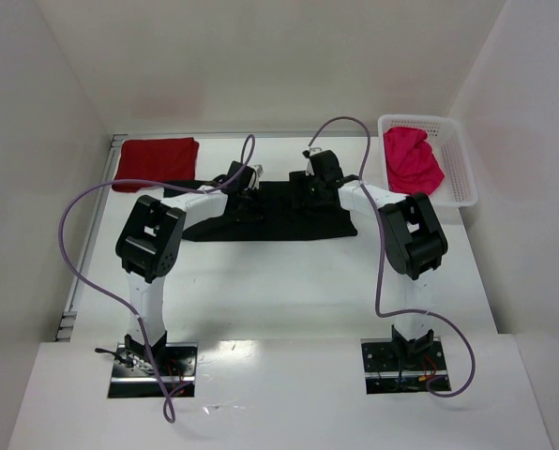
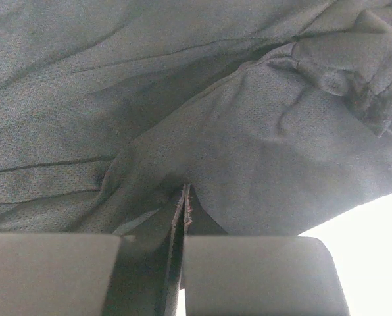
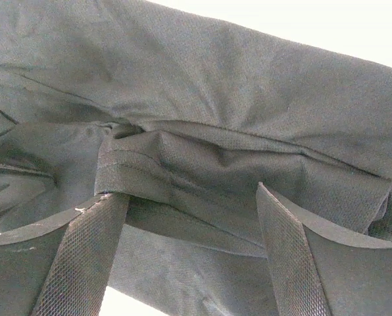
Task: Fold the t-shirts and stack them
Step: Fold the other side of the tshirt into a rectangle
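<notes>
Currently the black t-shirt (image 1: pixel 279 221) lies spread across the far middle of the white table (image 1: pixel 279 291), wider than it is deep, with both arms reaching over it from the near edge. Left gripper (image 1: pixel 248 178) sits over the shirt's middle part. In the left wrist view its two pads (image 2: pixel 255 273) are pressed together with a thin frayed edge of black cloth pinched in the slit between them, so the claw is clamped on the shirt. Cloth rises from the pinch in a ridge and fills nearly the whole view, and bare table shows only at the lower right corner. Right gripper (image 1: pixel 309 186) sits over the shirt's far-middle part, just beside the left one. In the right wrist view its textured fingers (image 3: pixel 84 257) stand wide apart, and a bunched fold with a stitched hem lies between and just beyond the tips. The jaws are wide and not pressing the fabric. Dark red t-shirt (image 1: pixel 156 161) rests folded flat at the far-left corner of the table, apart from the black one. Pink-red t-shirt (image 1: pixel 412 159) is crumpled inside the white mesh basket (image 1: pixel 460 159) at the far right, beside the table edge.
</notes>
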{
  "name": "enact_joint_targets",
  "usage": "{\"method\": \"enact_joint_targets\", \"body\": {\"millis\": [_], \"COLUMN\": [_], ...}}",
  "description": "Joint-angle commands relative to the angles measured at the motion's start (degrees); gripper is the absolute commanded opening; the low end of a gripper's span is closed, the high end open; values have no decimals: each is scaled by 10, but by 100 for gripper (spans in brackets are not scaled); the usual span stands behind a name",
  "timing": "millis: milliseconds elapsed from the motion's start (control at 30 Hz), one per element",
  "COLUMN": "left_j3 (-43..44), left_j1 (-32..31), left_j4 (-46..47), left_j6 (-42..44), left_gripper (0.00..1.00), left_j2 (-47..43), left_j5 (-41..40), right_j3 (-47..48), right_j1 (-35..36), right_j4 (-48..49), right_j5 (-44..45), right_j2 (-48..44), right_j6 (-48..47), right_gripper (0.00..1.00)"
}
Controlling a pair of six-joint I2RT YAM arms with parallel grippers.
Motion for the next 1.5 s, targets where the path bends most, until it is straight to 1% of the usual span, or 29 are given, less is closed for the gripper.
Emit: {"method": "enact_joint_targets", "body": {"millis": [0, 167, 267, 333, 467, 600, 667, 767, 833, 900, 967, 1067, 1233, 1267, 1367, 1467], "left_j3": [-11, -32, -37, -37, -37, -37, -37, -37, -37, -37, -37, -37, -43, -43, -43, -43], "left_j1": [-1, -1, -1, -1, -1, -1, -1, -1, -1, -1, -1, -1, -1, -1, -1, -1], "left_j4": [5, 5, 5, 5, 5, 5, 5, 5, 5, 5, 5, 5, 5, 5, 5, 5], "left_j6": [-8, -8, -8, -8, -8, -8, -8, -8, -8, -8, -3, -3, -3, -3, -3, -3], "left_gripper": [0, 0, 0, 0, 0, 0, 0, 0, 0, 0, 0, 0, 0, 0, 0, 0], "left_j2": [4, -7, -7, -7, -7, -7, -7, -7, -7, -7, -7, -7, -7, -7, -7, -7], "left_j5": [10, 10, 21, 27, 27, 32, 32, 32, 32, 32, 32, 32, 32, 32, 37, 37], "right_j3": [24, 17, 4, -12, -42, -47, -47, -41, -28, -20, -14, -7, 9, 9, 9, 14], "right_j1": [5, 11, 11, 11, 11, 11, 25, 52, 57, 63, 63, 63, 63, 63, 63, 63], "right_j4": [30, 37, 37, 42, 57, 62, 62, 62, 57, 57, 57, 62, 62, 62, 68, 73], "right_j5": [8, 0, 17, 23, -4, -19, -19, 0, 22, 27, 57, 79, 116, 129, 141, 135], "right_j2": [-5, -11, -43, -63, -101, -101, -94, -73, -50, -35, -28, -17, -9, -9, -9, -1], "right_j6": [-7, -7, -2, -8, -19, -29, -43, -69, -69, -61, -53, -53, -48, -48, -41, -41], "right_gripper": [84, 84, 84, 86, 86, 86, 86, 85, 84, 78, 73, 69, 65, 61, 57, 50]}}
